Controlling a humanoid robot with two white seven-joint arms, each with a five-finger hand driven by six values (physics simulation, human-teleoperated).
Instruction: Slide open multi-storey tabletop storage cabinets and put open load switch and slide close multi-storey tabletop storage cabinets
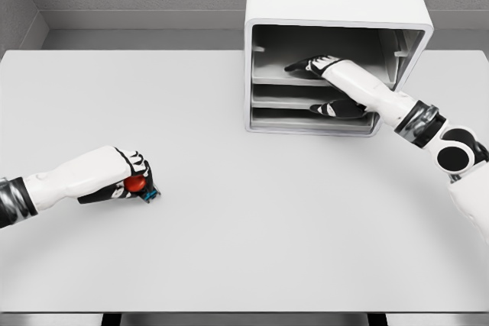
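A white multi-storey storage cabinet [336, 5] stands at the back right of the table, its front showing grey shelves. My right hand [309, 66] reaches into the upper level, fingers stretched flat over a shelf, holding nothing. Its black thumb is at the shelf below. At the lower left my left hand [131, 177] rests on the table, curled around the load switch [137, 185], a small part with a red knob and a blue-black base that peeks out under the fingers.
The white table [244, 227] spreads wide between the two hands. A grey wall runs behind the cabinet. The table's front edge lies near the bottom of the view.
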